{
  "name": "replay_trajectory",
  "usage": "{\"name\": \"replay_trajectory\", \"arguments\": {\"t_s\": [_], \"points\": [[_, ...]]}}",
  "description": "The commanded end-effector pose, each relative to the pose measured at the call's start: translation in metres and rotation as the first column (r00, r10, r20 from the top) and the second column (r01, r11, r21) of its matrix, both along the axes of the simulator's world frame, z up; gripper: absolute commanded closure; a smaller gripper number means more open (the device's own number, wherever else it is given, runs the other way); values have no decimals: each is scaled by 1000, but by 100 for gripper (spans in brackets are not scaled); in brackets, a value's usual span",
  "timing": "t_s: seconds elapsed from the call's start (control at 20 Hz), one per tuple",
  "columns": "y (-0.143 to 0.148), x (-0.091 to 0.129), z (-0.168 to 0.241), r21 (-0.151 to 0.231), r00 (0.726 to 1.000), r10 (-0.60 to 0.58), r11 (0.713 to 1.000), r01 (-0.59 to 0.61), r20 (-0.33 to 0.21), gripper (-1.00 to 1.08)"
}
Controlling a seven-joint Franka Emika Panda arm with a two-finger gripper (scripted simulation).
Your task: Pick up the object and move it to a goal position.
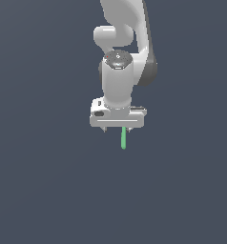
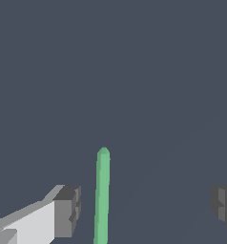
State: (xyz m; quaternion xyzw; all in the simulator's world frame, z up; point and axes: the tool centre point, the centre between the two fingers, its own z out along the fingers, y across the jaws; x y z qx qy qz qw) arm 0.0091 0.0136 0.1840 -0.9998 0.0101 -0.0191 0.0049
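The slim bright green rod (image 1: 123, 139) shows in the exterior view sticking out from under the hand, pointing toward the camera. In the wrist view the rod (image 2: 102, 200) runs lengthwise between my two fingers, much closer to one finger (image 2: 67, 209) than to the other (image 2: 223, 204), and touches neither. My gripper (image 1: 117, 129) is open and empty, with the jaws wide apart on either side of the rod; it also shows in the wrist view (image 2: 146, 207). The rod's far end is hidden below the hand.
A plain dark grey-blue surface (image 1: 48, 190) fills both views. The white arm (image 1: 118, 76) rises straight above the hand. No other objects or goal marker show.
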Motion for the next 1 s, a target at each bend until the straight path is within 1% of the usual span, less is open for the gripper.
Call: {"name": "replay_trajectory", "arguments": {"t_s": [0.0, 0.15, 0.45, 0.7, 0.95], "points": [[0, 0, 0, 0, 1000, 0, 1000, 0, 0, -92], [-5, 0, -1, -1, 1000, -2, 1000, 2, -2, -92], [-30, 0, -2, -7, 1000, -12, 1000, 12, -10, -92], [-27, -1, -4, -7, 1000, -12, 1000, 12, -10, -92], [-19, -9, -19, -8, 1000, -15, 1000, 15, -13, -92]]}}
